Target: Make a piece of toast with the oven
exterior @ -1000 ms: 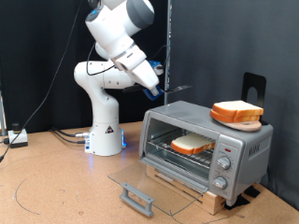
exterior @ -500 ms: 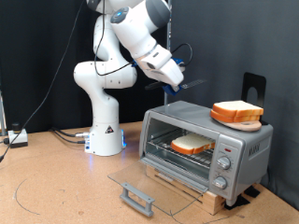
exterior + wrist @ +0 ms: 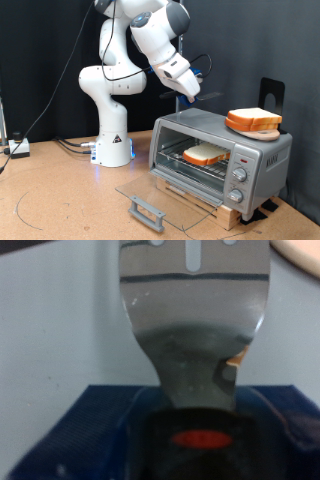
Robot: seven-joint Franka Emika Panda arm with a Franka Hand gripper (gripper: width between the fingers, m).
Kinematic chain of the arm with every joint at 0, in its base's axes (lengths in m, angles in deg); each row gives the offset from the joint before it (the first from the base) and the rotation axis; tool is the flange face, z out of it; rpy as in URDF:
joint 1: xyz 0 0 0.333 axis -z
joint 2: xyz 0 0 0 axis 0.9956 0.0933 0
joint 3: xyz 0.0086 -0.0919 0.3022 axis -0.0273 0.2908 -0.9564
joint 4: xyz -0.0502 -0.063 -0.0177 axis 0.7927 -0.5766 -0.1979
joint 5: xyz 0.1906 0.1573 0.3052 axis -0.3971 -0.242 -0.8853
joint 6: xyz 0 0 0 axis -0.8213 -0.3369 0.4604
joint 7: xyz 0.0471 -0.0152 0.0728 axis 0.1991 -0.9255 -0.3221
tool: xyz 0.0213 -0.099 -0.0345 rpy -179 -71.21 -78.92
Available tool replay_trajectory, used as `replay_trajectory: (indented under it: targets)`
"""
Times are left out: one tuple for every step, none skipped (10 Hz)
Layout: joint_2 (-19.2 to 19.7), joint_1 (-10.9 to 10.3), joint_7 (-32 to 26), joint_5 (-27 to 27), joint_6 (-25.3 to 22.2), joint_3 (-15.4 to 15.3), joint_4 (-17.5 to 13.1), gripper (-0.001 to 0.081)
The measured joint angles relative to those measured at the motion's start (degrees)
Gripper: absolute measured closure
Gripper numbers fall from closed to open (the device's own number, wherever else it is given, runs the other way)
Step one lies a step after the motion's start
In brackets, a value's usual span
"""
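Note:
The piece of toast [image 3: 205, 154] lies flat on the wire rack inside the oven [image 3: 262, 157], whose glass door [image 3: 150, 195] hangs open and down with its grey handle towards the front. My gripper [image 3: 189, 88] hangs above the oven's top, near the corner on the exterior view's left, well above the toast. It is shut on a metal spatula [image 3: 195, 320], whose slotted blade fills the wrist view over a grey surface. The pale edge of the round board under the bread pile [image 3: 300, 254] shows in that view's corner.
A thicker pile of bread [image 3: 253, 121] rests on the oven's roof towards the exterior view's right. The oven stands on a wooden board [image 3: 215, 207]. The robot's white base [image 3: 112, 145] stands behind at the left, with cables [image 3: 70, 145] on the table.
The arm has swung towards the exterior view's right, carrying the gripper and spatula a little further over the oven's roof. Toast, bread pile and door have not moved.

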Motion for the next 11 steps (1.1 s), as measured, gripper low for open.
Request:
replay_trajectory:
  targets:
    - [0.01, -0.01, 0.00, -0.85, 0.17, -0.57, 0.53, 0.0410]
    - [0.02, -0.15, -0.01, -1.85, -0.12, -1.01, 0.71, 0.0410]
    - [0.02, -0.45, -0.01, -2.52, -0.43, -1.46, 0.71, 0.0410]
    - [0.02, -0.78, -0.01, -2.80, -0.60, -2.01, 0.72, 0.0410]
    - [0.02, -0.90, -0.01, -2.83, -0.64, -2.66, 0.77, 0.0410]
    - [0.02, -0.89, 0.05, -2.83, -0.44, -3.49, 1.02, 0.0410]
    - [0.02, -0.89, 0.08, -2.84, -0.17, -4.33, 1.37, 0.0410]
    - [0.03, -0.88, 0.08, -3.49, 0.17, -5.09, 1.66, 0.0410]
    - [0.03, -0.88, 0.08, -4.62, 0.57, -5.89, 1.80, 0.0410]
    - [0.03, -0.88, 0.08, -5.74, 0.97, -6.71, 1.83, 0.0410]
    - [0.03, -0.88, 0.08, -6.71, 1.32, -7.51, 1.83, 0.0410]
